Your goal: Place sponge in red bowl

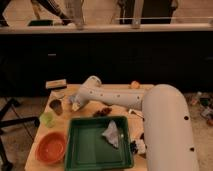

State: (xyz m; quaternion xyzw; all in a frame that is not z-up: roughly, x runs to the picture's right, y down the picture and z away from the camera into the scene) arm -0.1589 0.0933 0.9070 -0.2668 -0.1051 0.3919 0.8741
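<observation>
My gripper (73, 104) is at the end of the white arm (115, 96), low over the left part of the wooden table. It is shut on the sponge (75, 103), a small pale-blue patch that shows between the fingers; most of it is hidden. The red bowl (51, 148) sits at the table's front left corner, below and left of the gripper, with nothing in it.
A dark brown bowl (56, 106) stands just left of the gripper, with a light green object (47, 119) in front of it. A tan wooden block (56, 84) lies at the back left. The green tray (85, 150) holds a pale cloth (112, 134). Small items lie near the arm.
</observation>
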